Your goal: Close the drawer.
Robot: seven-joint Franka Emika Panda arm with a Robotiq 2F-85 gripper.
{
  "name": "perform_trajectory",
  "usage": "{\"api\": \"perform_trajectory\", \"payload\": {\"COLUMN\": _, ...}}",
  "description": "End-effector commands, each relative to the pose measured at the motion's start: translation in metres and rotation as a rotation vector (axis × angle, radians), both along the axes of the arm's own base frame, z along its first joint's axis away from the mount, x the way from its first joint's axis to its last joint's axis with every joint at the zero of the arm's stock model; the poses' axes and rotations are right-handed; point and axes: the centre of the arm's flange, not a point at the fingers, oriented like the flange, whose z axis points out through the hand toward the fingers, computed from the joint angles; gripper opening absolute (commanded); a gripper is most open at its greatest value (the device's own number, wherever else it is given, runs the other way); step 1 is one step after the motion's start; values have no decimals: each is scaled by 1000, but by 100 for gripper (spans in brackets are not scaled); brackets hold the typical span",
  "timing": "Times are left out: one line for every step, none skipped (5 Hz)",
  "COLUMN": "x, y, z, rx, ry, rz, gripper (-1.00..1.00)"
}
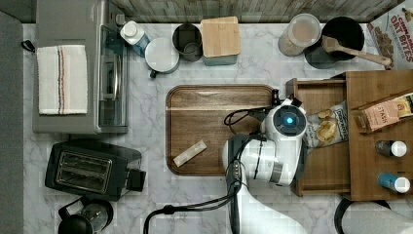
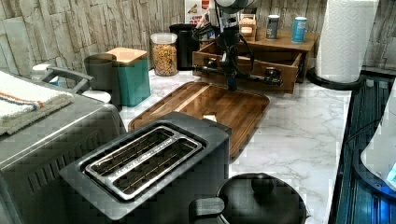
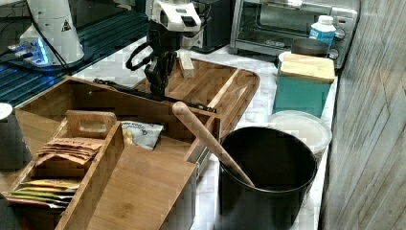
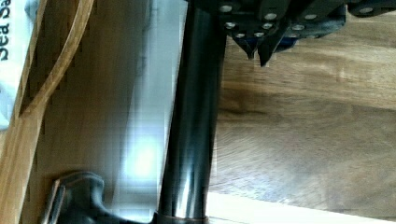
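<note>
While drawer (image 1: pixel 325 161) stands open, gripper (image 4: pixel 258 53) nears its handle (image 4: pixel 194 116)

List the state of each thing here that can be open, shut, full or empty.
Drawer: pulled open, chip bag inside.
Gripper: fingers shut, beside the drawer's handle bar.
Toaster: slots empty.
Black pot: holds a wooden spoon.
Jar: lidded, mostly full.
</note>
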Motion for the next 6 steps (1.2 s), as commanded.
{"api": "perform_trajectory", "payload": {"x": 16, "y": -250, "z": 119, "rx": -74, "ry": -220, "rz": -62, "gripper": -100}}
{"api": "perform_trajectory", "payload": {"x": 12, "y": -293, "z": 133, "rx": -96, "ry": -245, "rz": -72, "gripper": -100}}
{"api": "perform_trajectory", "payload": {"x": -11, "y": -323, "z": 144, "rx": -202, "ry": -323, "rz": -115, "gripper": -100}}
{"api": "perform_trajectory", "payload": {"x": -25, "y": -324, "z": 157, "rx": -348, "ry": -333, "rz": -172, "gripper": -100}}
{"api": "perform_trajectory", "payload": {"x": -22, "y": -316, "z": 160, "rx": -388, "ry": -257, "rz": -212, "gripper": -100}}
{"api": "perform_trajectory", "payload": {"x": -22, "y": -316, "z": 160, "rx": -388, "ry": -257, "rz": -212, "gripper": -100}}
